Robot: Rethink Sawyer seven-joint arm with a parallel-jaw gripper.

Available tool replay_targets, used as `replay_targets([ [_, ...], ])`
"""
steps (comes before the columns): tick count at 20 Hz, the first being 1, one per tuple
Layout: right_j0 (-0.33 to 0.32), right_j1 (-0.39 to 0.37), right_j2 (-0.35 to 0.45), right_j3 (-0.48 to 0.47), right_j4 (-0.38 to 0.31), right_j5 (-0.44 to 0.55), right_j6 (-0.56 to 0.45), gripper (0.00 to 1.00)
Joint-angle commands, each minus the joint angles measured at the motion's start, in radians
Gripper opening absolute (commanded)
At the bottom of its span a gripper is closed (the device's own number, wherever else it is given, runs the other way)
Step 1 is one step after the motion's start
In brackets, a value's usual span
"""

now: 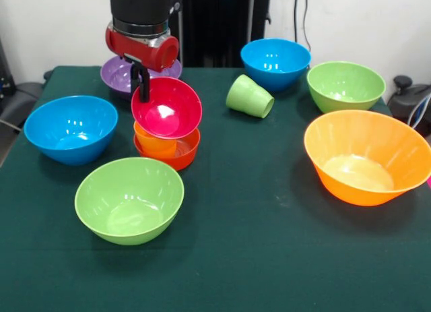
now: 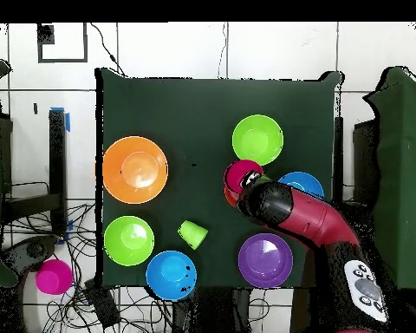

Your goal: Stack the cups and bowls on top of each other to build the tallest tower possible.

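The tower stands left of centre: a small red-orange bowl (image 1: 183, 154) holds the orange cup (image 1: 153, 141), and the magenta bowl (image 1: 167, 108) rests tilted on top, its opening facing the front camera. My gripper (image 1: 143, 89) comes down from above and is shut on the magenta bowl's far-left rim. In the overhead view the magenta bowl (image 2: 243, 175) shows just beyond the arm's end (image 2: 265, 201). The light green cup (image 1: 249, 96) lies on its side, also seen from overhead (image 2: 192, 233).
A purple bowl (image 1: 116, 75) sits behind the gripper. Blue bowls are at the left (image 1: 71, 129) and back (image 1: 275, 61). Green bowls are at the front (image 1: 129, 199) and back right (image 1: 345, 85). The largest orange bowl (image 1: 367, 157) is at the right.
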Motion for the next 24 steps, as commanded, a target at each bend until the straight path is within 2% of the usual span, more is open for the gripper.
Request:
replay_targets([
  [1, -0.017, 0.068, 0.123, 0.006, -0.046, -0.014, 0.007, 0.00],
  [8, -0.020, 0.062, 0.126, 0.028, -0.048, -0.028, 0.015, 0.00],
  [14, -0.009, 0.055, 0.106, 0.014, -0.058, 0.003, 0.009, 0.00],
  [24, -0.029, 0.072, 0.120, 0.042, -0.072, -0.045, 0.005, 0.00],
])
